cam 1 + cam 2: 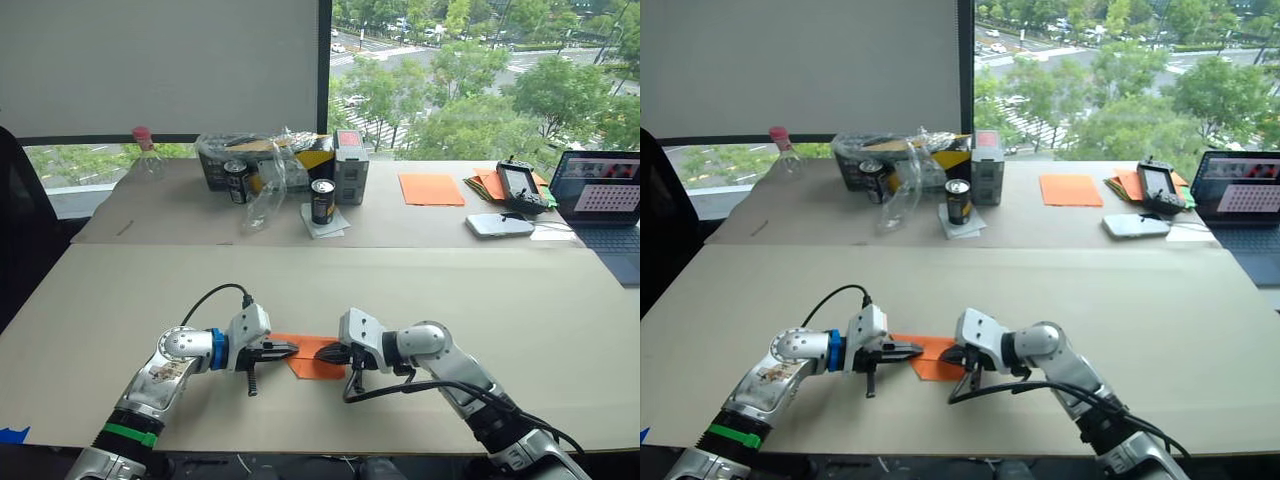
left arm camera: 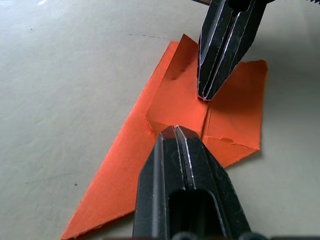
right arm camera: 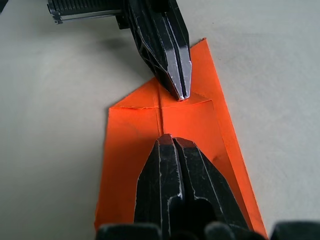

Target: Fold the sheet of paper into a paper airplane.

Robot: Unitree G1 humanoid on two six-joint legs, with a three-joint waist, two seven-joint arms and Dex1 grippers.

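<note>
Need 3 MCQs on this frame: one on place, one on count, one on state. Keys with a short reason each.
1. Where does the sheet of paper lie?
A. on the near table, between the two tools
B. on the far table beside the laptop
C. held in the air

2. How many black cans stand on the far table?
A. none
B. two
C. five

3. How are the left tool and the right tool set?
A. both wide open
B. both shut, tips down on the paper
C. one open, one shut

Key: 1 A, the creased orange sheet is flat on the near table with a tool at each side. 2 B, one can is by the plastic wrap, one is on a napkin. 3 B, both wrist views show the fingers pressed together, tips meeting the sheet.
</note>
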